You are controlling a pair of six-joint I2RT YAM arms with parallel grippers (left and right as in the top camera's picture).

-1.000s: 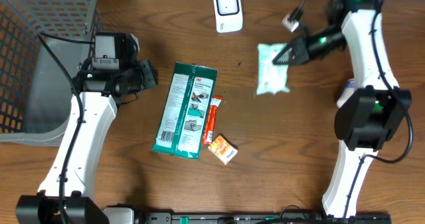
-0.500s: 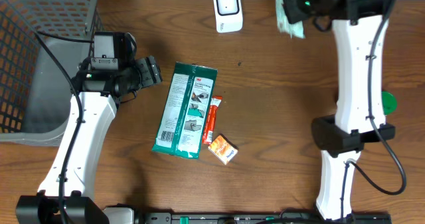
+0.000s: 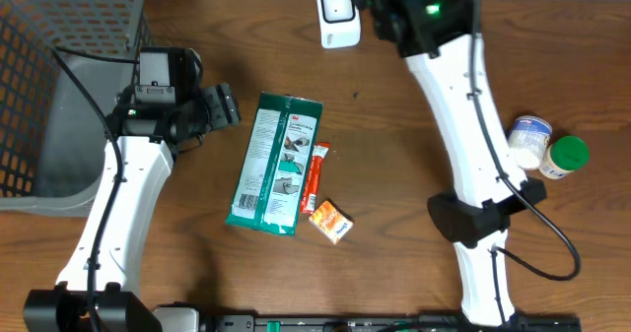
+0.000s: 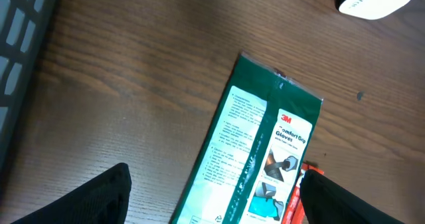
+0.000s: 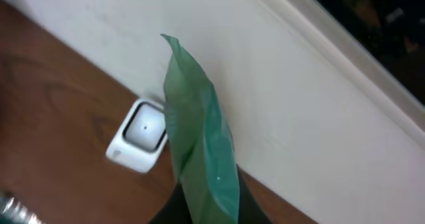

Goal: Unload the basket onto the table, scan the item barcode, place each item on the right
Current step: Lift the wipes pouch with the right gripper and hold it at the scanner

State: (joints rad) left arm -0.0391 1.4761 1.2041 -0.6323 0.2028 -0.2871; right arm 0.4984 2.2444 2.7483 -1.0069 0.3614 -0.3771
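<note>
The right jaws are closed on a pale green packet (image 5: 199, 159), gripping its lower end so that it stands upright, edge-on to the right wrist camera and lifted clear of the wooden surface (image 3: 394, 125). The packet is close to the white scanner (image 5: 138, 136), which sits on the surface against the pale wall, lower and to the side of the packet in that view. From overhead the right arm (image 3: 463, 96) reaches to just beside the scanner (image 3: 337, 15), and the packet is out of the picture, past its top edge. The left jaws stand wide apart with nothing between them, hovering above the surface well apart from the scanner, toward the grey mesh basket (image 3: 49, 36). In the left wrist view one end of a green glove pack (image 4: 259, 157) lies flat between the two spread fingers (image 4: 99, 197), untouched. In the overhead view this glove pack (image 3: 274, 163) lies below the scanner, slightly tilted, with a red-orange sachet (image 3: 315, 179) touching its long edge on the side away from the basket and a small orange box (image 3: 331, 220) just beside the sachet's far end. Well apart from the scanner, at the far edge of the surface from the basket, a white-lidded jar (image 3: 527, 140) and a green-lidded bottle (image 3: 564, 157) stand side by side.
</note>
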